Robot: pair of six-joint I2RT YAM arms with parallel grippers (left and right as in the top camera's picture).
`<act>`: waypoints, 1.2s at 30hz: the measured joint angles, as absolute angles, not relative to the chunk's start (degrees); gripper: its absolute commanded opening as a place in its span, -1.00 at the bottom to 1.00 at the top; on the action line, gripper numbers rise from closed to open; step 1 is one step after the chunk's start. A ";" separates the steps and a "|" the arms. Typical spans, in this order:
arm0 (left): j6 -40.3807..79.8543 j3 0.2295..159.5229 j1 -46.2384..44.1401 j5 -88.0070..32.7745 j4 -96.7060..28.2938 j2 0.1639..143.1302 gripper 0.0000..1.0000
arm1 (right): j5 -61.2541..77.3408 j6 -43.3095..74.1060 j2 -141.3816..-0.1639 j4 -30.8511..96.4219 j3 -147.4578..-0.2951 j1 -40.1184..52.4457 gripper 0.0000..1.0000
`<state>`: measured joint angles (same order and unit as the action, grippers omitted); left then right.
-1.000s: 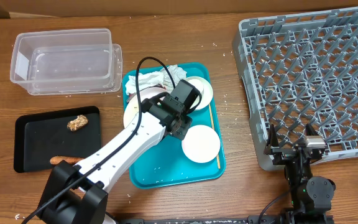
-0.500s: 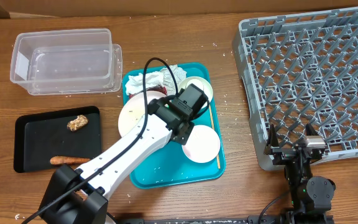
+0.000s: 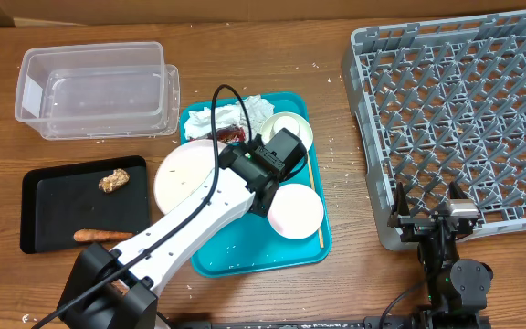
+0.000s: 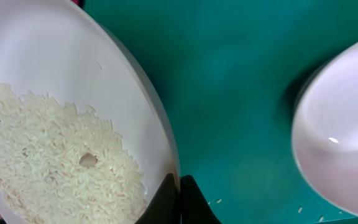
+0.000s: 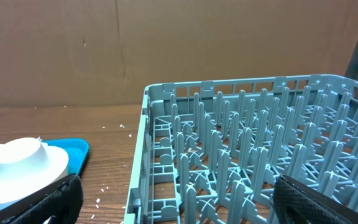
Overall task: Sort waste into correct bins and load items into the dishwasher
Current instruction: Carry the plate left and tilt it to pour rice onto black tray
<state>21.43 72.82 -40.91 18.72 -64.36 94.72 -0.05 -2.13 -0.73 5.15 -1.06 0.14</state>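
My left gripper (image 3: 259,179) is shut on the rim of a white plate (image 3: 184,174) that hangs over the left edge of the teal tray (image 3: 245,247). In the left wrist view the plate (image 4: 73,124) carries cooked rice, and the fingertips (image 4: 179,194) pinch its edge. The black tray (image 3: 53,215) holds a brown food bit (image 3: 112,180) and a carrot (image 3: 99,236). White napkins (image 3: 245,110) and a red wrapper (image 3: 229,133) lie at the teal tray's back. A second pale plate (image 3: 296,210), a cup on a saucer (image 3: 292,131) and a wooden stick (image 3: 314,196) stay on the teal tray. My right gripper (image 3: 436,222) is open and empty at the front edge of the grey dish rack (image 3: 464,100).
A clear plastic container (image 3: 99,87) stands at the back left, behind the black tray. Rice grains are scattered on the wood between the teal tray and the rack. The right wrist view shows the rack's pegs (image 5: 241,143) close ahead and the pale plate (image 5: 17,168) at the left.
My left gripper has carried the rice plate to the left, so more of it now overhangs the teal tray's left edge. The red wrapper is uncovered. The right arm has not moved.
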 measured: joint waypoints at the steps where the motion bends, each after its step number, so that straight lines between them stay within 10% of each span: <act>1: 22.35 73.14 -40.91 19.38 -65.23 94.72 -0.92 | -0.03 -2.13 -0.73 5.13 -1.06 0.14 1.00; 15: 31.64 73.78 -30.20 23.90 -69.84 94.72 -0.92 | -0.05 -2.11 -0.73 5.13 -1.06 0.14 1.00; 36: 21.80 73.82 -1.56 -1.19 -63.09 88.53 -0.91 | -0.03 -2.11 -0.73 5.15 -1.06 0.14 1.00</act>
